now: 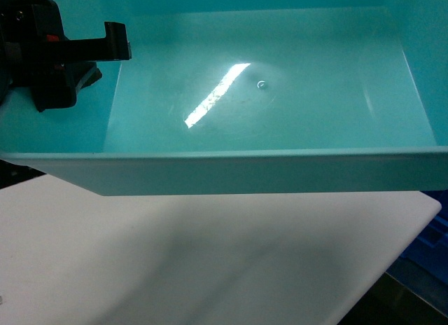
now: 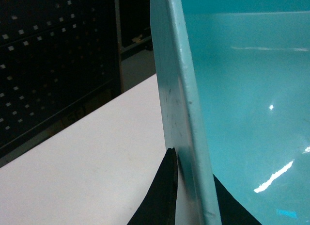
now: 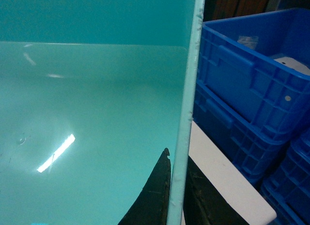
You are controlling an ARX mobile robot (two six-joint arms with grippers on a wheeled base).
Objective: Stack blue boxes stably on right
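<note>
Right wrist — dark-blue crates (image 3: 242, 89) (stacked) beside turquoise tub (image 3: 97, 113) | white table (image 3: 218, 171)

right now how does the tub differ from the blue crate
The tub is pale turquoise with smooth plain walls; the crate is dark blue with ribbed walls. The left gripper and right gripper clamp the tub's side walls above the table; the crate sits ungripped beside the table. Both are open-topped plastic bins.
</note>
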